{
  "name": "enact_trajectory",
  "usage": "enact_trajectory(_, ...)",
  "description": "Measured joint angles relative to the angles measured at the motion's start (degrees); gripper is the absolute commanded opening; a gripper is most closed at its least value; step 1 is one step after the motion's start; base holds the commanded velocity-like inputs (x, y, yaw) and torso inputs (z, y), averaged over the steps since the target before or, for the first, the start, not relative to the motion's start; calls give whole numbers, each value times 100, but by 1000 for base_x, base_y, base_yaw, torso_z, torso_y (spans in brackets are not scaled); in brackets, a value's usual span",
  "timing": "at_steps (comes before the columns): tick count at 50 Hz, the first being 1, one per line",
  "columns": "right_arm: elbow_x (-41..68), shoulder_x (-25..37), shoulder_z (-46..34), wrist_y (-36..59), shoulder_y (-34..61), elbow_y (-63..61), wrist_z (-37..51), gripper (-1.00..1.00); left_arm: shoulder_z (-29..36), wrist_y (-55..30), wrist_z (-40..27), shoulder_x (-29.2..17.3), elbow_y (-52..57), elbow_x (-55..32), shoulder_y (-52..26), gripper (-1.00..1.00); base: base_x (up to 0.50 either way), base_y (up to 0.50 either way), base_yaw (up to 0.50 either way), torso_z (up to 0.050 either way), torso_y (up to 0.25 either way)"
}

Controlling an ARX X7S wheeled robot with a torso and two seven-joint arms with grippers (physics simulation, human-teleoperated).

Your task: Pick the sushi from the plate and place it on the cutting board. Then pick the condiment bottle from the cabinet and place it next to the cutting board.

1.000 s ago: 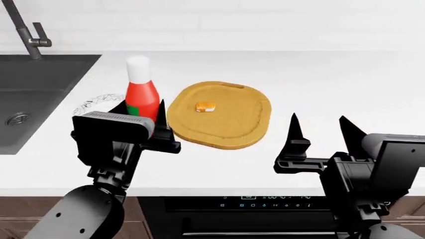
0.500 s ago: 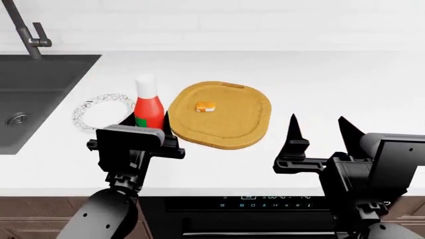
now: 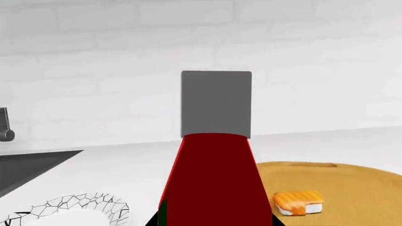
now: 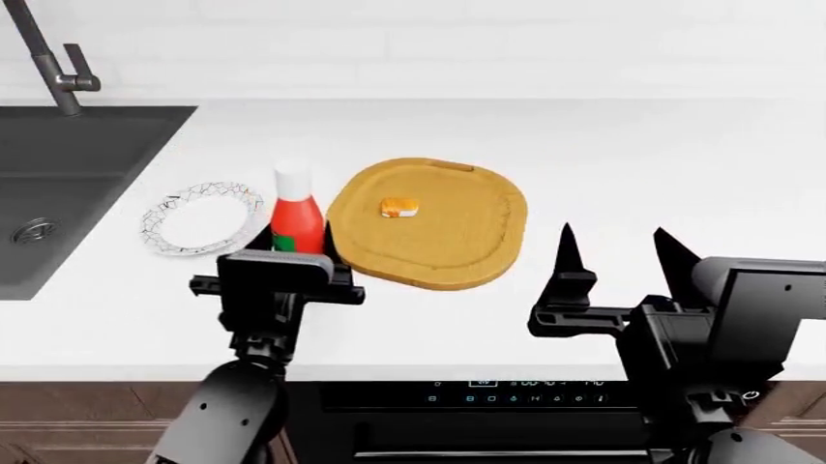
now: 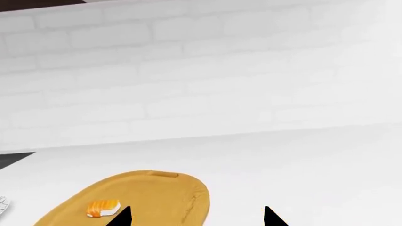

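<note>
sushi [image 4: 398,207]: on cutting board [image 4: 452,246], a bit left of centre & toward far side; orange top, white base. Also seen in left wrist view [image 3: 299,202] & right wrist view [image 5: 102,207].
cutting board: flat on white counter [image 4: 645,155], mid scene; handle slot on far edge.
condiment bottle [image 4: 296,217]: upright, just left of board's left edge, btwn board & plate [image 4: 181,224]. Red body, white cap; green label partly hidden behind gripper.
plate: left of bottle, near it; can't tell if touching. Nothing on it.
left gripper [image 4: 297,242]: fingers either side of bottle's lower body, closed around it. Left wrist view: bottle [image 3: 215,179] fills centre, cap looks grey.
right gripper [image 4: 613,259]: right of board, near side, above counter; two black fingers spread wide, holding nothing. Tips at bottom edge of right wrist view.
sink [image 4: 72,184]: far left, dark; faucet [image 4: 45,58] behind it.
oven panel [image 4: 516,391]: below counter's near edge.
</note>
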Motion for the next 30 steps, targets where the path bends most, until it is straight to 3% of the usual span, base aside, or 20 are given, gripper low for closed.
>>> enact_trajectory(30,22,3,-21,18,-8,44,6,100,37,1108,-7,281,-1181,214,-267,-100,2,0,-1,0,0)
